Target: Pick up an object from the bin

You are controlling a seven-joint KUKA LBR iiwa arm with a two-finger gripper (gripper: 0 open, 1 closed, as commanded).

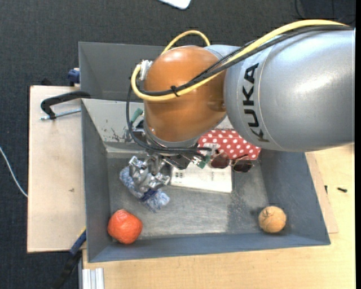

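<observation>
A dark, finely textured surface [34, 34], perhaps carpet, spreads across the top and left. A thin white cable [11, 168] curves over it at the left edge. A white object [176, 3] juts in at the top edge. The light is even.

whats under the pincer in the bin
A crumpled blue-and-white bundle lies under the pincer, beside a flat white box. The pincer covers the bundle's top part.

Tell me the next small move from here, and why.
Probably ease straight down a touch: the gripper sits right over the crumpled blue-and-white wad, left of the bin's centre. Avoid drifting toward the view's right, where the flat white box lies close beside it. The orange ball lies apart, near the front corner.
</observation>
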